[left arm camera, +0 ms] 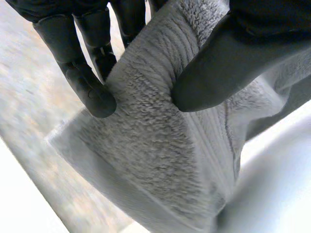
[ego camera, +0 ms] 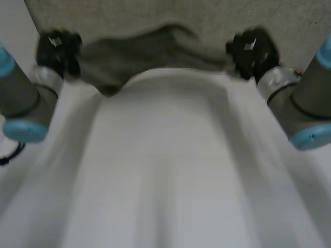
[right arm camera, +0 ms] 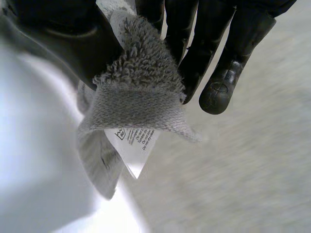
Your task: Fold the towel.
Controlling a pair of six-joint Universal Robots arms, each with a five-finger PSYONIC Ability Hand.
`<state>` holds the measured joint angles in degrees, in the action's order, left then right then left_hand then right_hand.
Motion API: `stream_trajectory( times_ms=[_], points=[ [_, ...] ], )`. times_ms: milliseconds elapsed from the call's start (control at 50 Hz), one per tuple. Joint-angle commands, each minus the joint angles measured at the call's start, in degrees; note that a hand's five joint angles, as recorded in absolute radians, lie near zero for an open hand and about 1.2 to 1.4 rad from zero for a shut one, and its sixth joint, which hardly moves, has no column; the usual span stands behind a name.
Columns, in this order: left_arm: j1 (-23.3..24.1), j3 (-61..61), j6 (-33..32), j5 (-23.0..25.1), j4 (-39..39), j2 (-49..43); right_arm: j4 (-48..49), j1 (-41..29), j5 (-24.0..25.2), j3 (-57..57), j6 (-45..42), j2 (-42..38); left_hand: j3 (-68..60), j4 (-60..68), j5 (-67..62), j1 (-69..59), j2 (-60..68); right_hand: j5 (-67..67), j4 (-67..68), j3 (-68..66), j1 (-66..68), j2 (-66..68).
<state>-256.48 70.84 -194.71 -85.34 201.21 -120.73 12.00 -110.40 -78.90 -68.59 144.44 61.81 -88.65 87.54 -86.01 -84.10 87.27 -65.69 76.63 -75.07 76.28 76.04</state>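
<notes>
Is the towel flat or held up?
Held up along one edge: the left robot hand and right robot hand each pinch a corner, the towel sagging between them.

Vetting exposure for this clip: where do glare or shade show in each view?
Head view: the towel sags in shade between the left hand and right hand. Left wrist view: the table glares white. Right wrist view: glare beside the label.
</notes>
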Motion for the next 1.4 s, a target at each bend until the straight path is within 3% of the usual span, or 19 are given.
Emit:
stream_trajectory(
  times_ms=[20, 120, 380, 400, 420, 460, 500, 640, 800, 1020, 1180, 1400],
  points=[
    [-0.7, 18.4, -13.7, 4.8, 10.7, -0.6, -1.6, 0.6, 1.3, -9.4, -0.5, -5.4, 8.6, -7.5, 16.0, 4.1, -7.3, -4.3, 3.4, -4.9, 3.7, 4.0],
    [-1.8, 24.5, -18.3, 7.1, 11.7, 0.8, -2.7, 0.8, 1.0, -13.0, -0.4, -5.3, 8.6, -7.5, 16.0, 4.1, -7.3, -4.3, 3.4, -4.9, 3.7, 4.0],
    [-6.5, 34.6, -18.4, 8.7, 11.5, 10.9, -17.3, 2.0, 1.5, -18.3, -0.6, 4.5, 8.6, -7.5, 16.0, 4.1, -7.3, -4.3, 3.4, -4.9, 3.7, 4.0],
    [-6.5, 36.0, -18.4, 8.8, 11.5, 12.3, -19.5, 2.1, 1.4, -18.8, -1.0, 5.2, 8.6, -7.5, 16.0, 4.1, -7.3, 5.8, -6.7, 5.2, -6.4, -6.1],
    [-6.5, 36.0, -18.4, 8.8, 11.5, 12.3, -19.6, 2.1, 1.4, -18.8, -1.0, 5.3, 8.6, -7.5, 16.0, 4.1, -7.3, 5.9, -6.8, 5.3, -6.5, -6.2],
    [-6.5, 39.2, -18.4, 9.6, 11.7, 13.9, -24.0, 2.7, 1.5, -19.2, -2.4, 6.3, 8.6, -7.5, 16.0, 4.1, -7.3, 52.1, -53.0, 51.5, -52.7, -52.5],
    [-6.6, 40.5, -18.4, 10.1, 12.0, 14.4, -25.7, 3.2, 1.5, -19.0, -2.7, 6.9, 8.6, -7.5, 16.0, 4.1, -7.3, 58.8, -59.7, 58.2, -59.4, -59.2],
    [-6.4, 43.4, -18.4, 11.3, 12.2, 14.6, -26.2, 4.5, 1.1, -15.8, -0.6, 10.4, 8.6, -7.5, 16.0, 4.1, -7.3, 62.2, -63.2, 61.6, -62.8, -62.6],
    [-6.5, 43.7, -18.3, 11.3, 12.2, 14.6, -26.9, 4.6, 1.0, -9.2, 9.1, 10.4, 8.6, -7.5, 16.0, 4.1, -7.3, 62.1, -63.0, 61.5, -62.7, -62.4],
    [-7.3, 43.6, -17.8, 11.2, 12.3, 15.9, -31.9, 4.0, 0.8, -5.1, 12.8, 2.6, 8.6, -7.5, 16.0, 4.1, -7.3, 58.4, -59.3, 57.8, -59.0, -58.7],
    [-7.4, 43.8, -17.8, 11.2, 12.3, 15.9, -30.9, 4.5, 1.4, -10.9, 17.9, 2.8, 8.6, -7.5, 16.0, 4.1, -7.3, 56.0, -57.0, 55.4, -56.6, -56.4],
    [-7.5, 43.4, -17.6, 11.2, 12.3, 15.9, -24.6, 3.9, 1.5, -26.0, 21.0, 11.4, 8.6, -7.5, 16.0, 4.1, -7.3, 56.2, -57.1, 55.6, -56.8, -56.5]
  ],
)
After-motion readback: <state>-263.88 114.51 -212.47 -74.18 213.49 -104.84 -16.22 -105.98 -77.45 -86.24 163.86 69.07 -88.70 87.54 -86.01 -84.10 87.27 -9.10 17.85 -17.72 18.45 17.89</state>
